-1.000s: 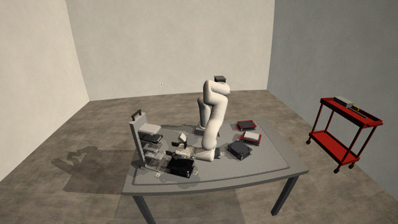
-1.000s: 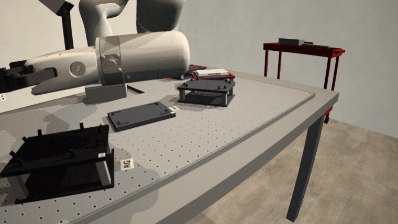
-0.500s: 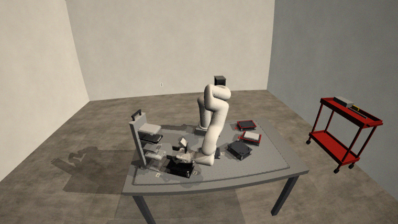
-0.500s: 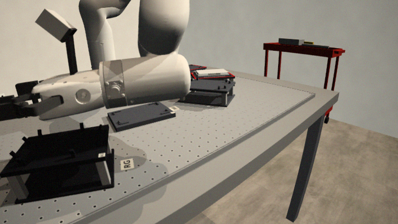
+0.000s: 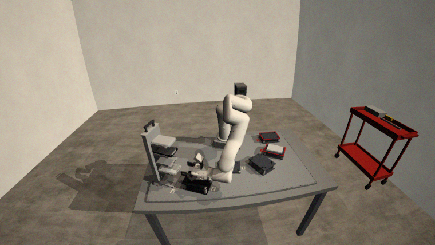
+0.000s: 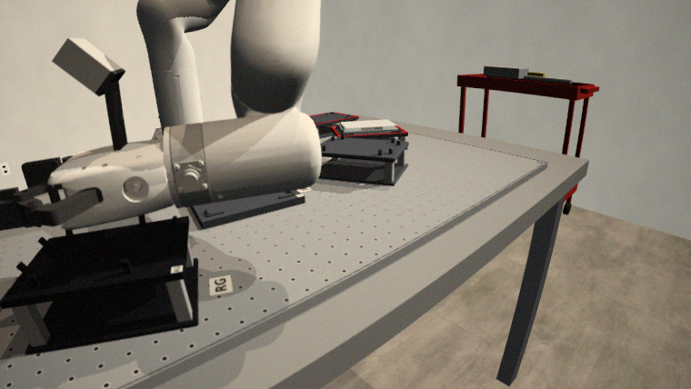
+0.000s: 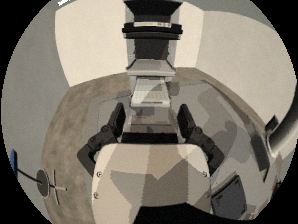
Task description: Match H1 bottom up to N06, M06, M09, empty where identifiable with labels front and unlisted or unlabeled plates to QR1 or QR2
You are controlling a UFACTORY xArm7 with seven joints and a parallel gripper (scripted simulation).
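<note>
One table [image 5: 273, 194] carries one white robot arm [image 5: 234, 133] and one shelf tower [image 5: 150, 151] holding four plates. Two red-edged trays [image 5: 269, 136] sit there, one holding a plate. One red cart [image 5: 384, 126] stands aside.

We are seeing a red cart [image 5: 352, 109] standing by the grey wall [image 5: 365, 54], well apart from the table [image 5: 322, 185]. A grey box [image 5: 375, 110] is lying on its top shelf beside a long dark bar [image 5: 392, 122], perhaps with a yellow piece behind it. A small white outlet [image 5: 176, 92] is sitting low on the back wall [image 5: 182, 45].
</note>
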